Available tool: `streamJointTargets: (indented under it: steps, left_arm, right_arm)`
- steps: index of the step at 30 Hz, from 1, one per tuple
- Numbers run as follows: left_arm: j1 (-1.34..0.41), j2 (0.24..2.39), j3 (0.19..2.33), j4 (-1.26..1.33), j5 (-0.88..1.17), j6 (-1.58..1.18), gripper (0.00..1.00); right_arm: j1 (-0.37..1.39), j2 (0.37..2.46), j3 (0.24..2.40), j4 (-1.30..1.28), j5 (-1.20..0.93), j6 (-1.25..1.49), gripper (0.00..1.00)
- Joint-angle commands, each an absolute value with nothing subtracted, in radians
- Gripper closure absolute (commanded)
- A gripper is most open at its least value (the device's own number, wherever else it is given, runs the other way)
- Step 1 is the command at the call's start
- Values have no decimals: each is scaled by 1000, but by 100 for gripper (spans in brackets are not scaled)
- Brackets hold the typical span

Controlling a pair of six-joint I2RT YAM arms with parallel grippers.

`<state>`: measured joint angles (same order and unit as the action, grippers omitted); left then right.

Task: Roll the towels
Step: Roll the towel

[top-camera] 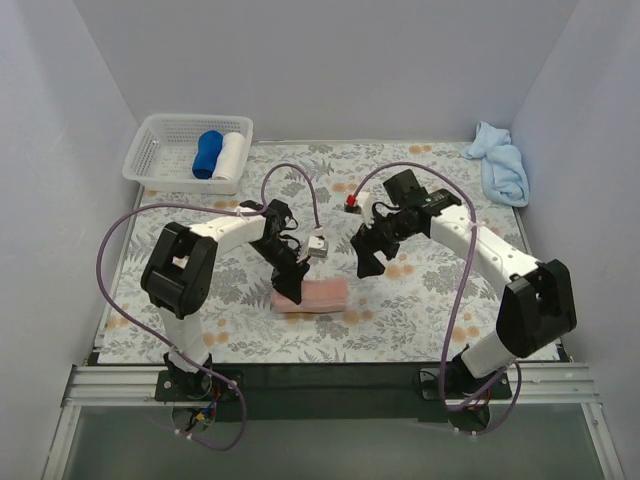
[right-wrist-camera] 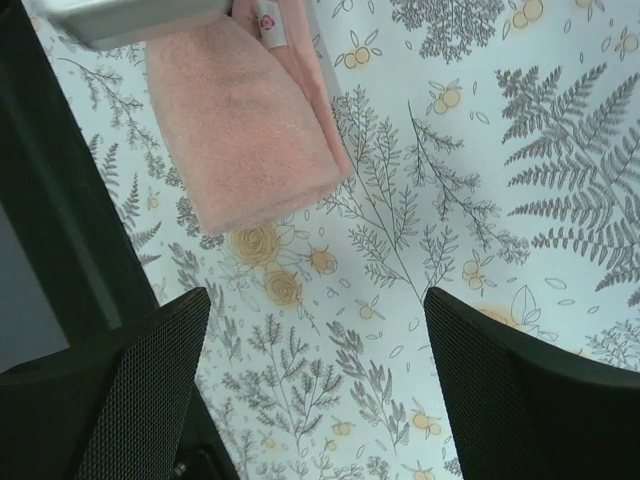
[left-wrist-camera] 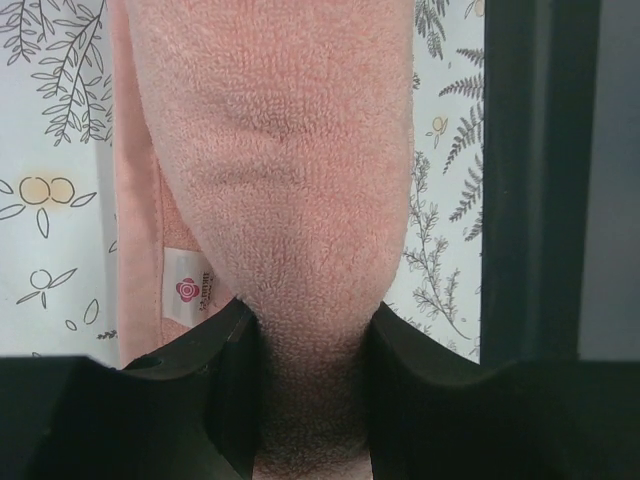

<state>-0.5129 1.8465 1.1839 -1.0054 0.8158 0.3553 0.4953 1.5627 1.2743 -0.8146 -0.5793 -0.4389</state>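
Observation:
The salmon-pink towel (top-camera: 318,296) lies folded in a thick narrow bundle on the flowered cloth, front centre. My left gripper (top-camera: 290,291) is shut on its left end; in the left wrist view the towel (left-wrist-camera: 290,170) fills the gap between the fingers, with its small tag (left-wrist-camera: 189,291) at the left. My right gripper (top-camera: 367,264) hovers open and empty just right of the towel, which shows at the top left of the right wrist view (right-wrist-camera: 245,130). The light sky-blue towel (top-camera: 501,163) lies crumpled at the back right corner.
A white basket (top-camera: 160,150) at the back left holds a dark blue roll (top-camera: 208,154) and a white roll (top-camera: 232,155). A small red cable plug sits on my right gripper's camera. The table's dark front edge (top-camera: 330,375) runs near the towel.

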Motion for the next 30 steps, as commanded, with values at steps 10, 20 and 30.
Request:
streamJointTargets:
  steps: [10, 20, 30]
  left_arm:
    - [-488, 2029, 1252, -1091, 767, 367, 97]
    - [-459, 2072, 1285, -1092, 804, 391, 94]
    - [-410, 2036, 1272, -1048, 862, 358, 71]
  right_arm:
    - [854, 1506, 1060, -362, -172, -390, 21]
    - [899, 1520, 937, -216, -186, -437, 40]
    - [900, 1565, 891, -227, -274, -471, 99]
